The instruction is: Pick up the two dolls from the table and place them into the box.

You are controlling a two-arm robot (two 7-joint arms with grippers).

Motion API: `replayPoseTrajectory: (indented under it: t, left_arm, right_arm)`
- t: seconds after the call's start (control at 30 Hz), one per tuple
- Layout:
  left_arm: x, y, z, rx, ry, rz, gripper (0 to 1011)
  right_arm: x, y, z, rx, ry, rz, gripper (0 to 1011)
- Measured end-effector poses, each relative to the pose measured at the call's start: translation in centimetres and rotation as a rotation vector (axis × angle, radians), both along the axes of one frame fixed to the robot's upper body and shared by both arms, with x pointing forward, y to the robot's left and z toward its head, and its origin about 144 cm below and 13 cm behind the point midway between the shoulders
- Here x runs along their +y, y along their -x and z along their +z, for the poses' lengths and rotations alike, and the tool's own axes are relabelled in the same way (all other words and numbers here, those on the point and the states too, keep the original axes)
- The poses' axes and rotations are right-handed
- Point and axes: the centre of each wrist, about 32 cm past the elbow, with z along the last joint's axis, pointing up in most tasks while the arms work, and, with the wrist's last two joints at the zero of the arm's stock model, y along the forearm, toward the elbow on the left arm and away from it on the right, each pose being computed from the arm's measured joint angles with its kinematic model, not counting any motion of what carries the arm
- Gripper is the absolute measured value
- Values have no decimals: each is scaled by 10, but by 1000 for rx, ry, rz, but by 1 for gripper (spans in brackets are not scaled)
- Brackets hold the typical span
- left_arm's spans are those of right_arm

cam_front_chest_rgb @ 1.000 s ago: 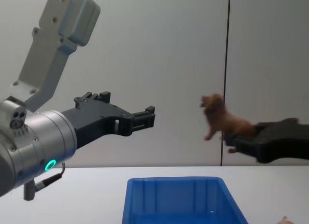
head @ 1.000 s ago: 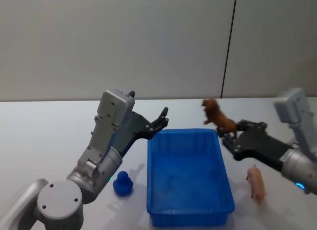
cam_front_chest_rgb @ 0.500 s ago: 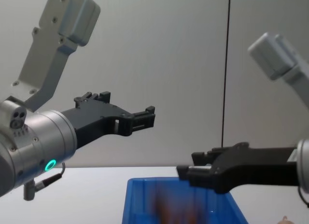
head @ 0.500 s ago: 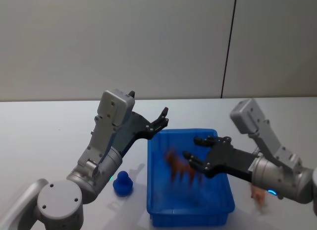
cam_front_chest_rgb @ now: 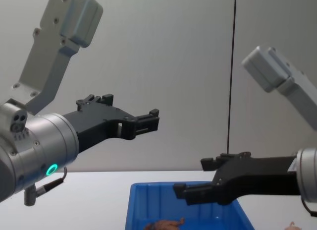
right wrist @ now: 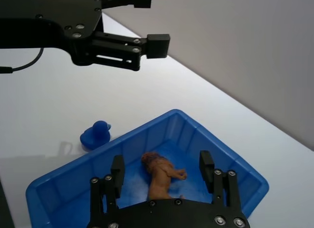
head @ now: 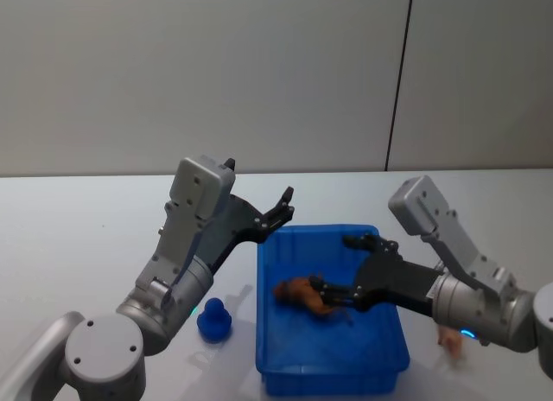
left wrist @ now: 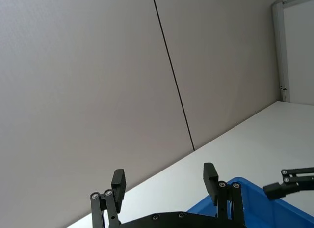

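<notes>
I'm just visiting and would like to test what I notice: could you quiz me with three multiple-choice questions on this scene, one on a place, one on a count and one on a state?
1. Where is the brown doll?
A. lying in the box
B. held up in the air
C. perched on an arm

2. How many dolls are in the box?
A. none
B. two
C. one

3. How is the right gripper?
A. shut on a doll
B. open, holding nothing
C. shut and empty

Answers:
1 A: the brown doll lies on the box's floor, below the right gripper.
2 C: the pink doll lies outside, on the table to the right of the box.
3 B: the right wrist view shows its fingers spread apart, with the brown doll lying free below them.
</notes>
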Motion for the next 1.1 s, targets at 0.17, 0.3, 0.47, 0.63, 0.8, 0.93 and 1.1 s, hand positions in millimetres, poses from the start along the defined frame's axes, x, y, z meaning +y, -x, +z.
replayPoseTrajectory:
  t: [0.17,0.3,0.47,0.63,0.8,0.93,1.1]
  left_arm:
    - [0,0,0,0,0,0,1001]
    - [0,0,0,0,0,0,1001]
    - [0,0,0,0,0,0,1001]
    - [0,0,0,0,0,0,1001]
    - [0,0,0,0,0,0,1001]
    - [0,0,0,0,0,0,1001]
    - [0,0,0,0,0,0,1001]
  right_arm:
    - [-4,2,1,-22,-20,-30,999]
    - [-10,6,1,-39,-47,-63,1001]
    - [-22,15,1,-53,-89,-125,1001]
    - [-37,26,-1,-44,-114,-186,1001]
    - [-51,36,-5,-18,-118,-238,1001]
    - [-63,48,-9,16,-110,-288,1001]
    - [-73,58,-13,49,-92,-323,1001]
